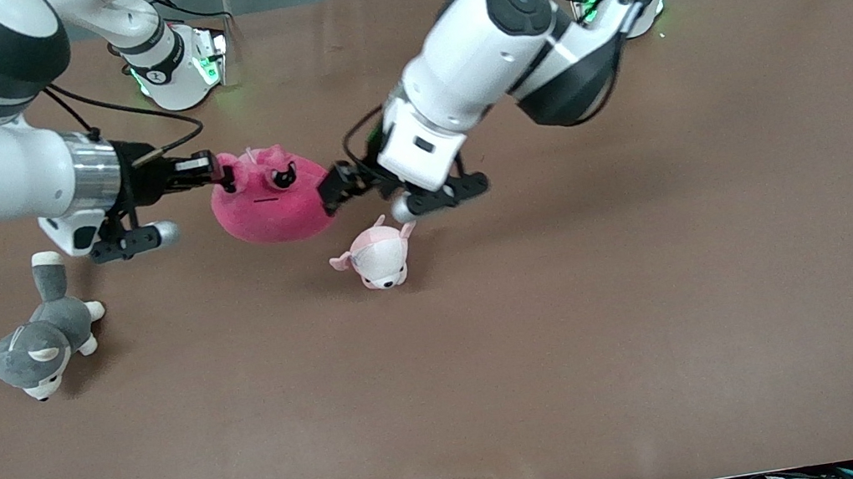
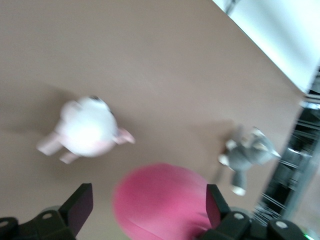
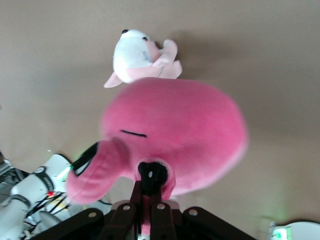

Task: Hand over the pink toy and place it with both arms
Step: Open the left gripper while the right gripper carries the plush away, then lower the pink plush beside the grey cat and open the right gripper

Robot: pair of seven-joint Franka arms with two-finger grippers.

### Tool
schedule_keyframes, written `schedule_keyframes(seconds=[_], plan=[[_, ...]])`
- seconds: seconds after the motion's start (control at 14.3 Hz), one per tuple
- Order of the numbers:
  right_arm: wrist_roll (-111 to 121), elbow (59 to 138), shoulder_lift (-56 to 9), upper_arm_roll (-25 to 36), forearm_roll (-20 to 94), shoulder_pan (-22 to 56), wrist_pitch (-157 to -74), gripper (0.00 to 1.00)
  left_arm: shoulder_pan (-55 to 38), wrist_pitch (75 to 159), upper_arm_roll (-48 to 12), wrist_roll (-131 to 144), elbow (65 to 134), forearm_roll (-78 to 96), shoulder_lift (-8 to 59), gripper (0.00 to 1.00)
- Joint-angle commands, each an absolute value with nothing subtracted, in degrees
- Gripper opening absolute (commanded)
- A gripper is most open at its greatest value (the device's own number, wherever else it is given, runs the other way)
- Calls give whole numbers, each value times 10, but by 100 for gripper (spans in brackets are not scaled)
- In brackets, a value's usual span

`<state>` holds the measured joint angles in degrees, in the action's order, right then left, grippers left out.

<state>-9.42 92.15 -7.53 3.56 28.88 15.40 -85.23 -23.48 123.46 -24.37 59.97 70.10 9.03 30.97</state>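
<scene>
The hot-pink toy [image 1: 268, 200] hangs in the air over the table, between the two grippers. My right gripper [image 1: 220, 171] is shut on a fold of the toy at its end toward the right arm; in the right wrist view the shut gripper [image 3: 150, 200] pinches pink plush [image 3: 175, 125]. My left gripper [image 1: 330, 189] is open at the toy's other end. In the left wrist view the left gripper [image 2: 149, 207] has its fingers wide apart with the toy [image 2: 160, 200] between them, not touching either pad.
A small pale pink-and-white plush [image 1: 380, 256] lies on the brown table just nearer the camera than the left gripper; it also shows in both wrist views [image 2: 87, 127] [image 3: 137, 57]. A grey-and-white husky plush [image 1: 36, 340] lies toward the right arm's end.
</scene>
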Motion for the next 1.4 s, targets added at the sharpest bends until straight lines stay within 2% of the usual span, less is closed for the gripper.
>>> schedule_keyframes(seconds=[0.0,0.49,0.7,0.98,1.12,1.33], plan=[[-12,921,-91,33,272,101,-853,0,-176,1151,-245,535,702,44,291,100],[120,884,-198,33,271,1,-857,0,-34,964,-244,385,703,-73,233,100],[129,855,-234,32,276,-16,-858,0,32,928,-250,336,703,-85,198,100],[130,840,-265,32,285,-33,-867,0,57,892,-243,224,707,-84,159,100],[129,840,-272,32,285,-33,-867,0,37,852,-189,190,730,-76,116,100],[152,839,-288,32,286,-40,-868,0,9,851,-129,114,814,-49,41,100]])
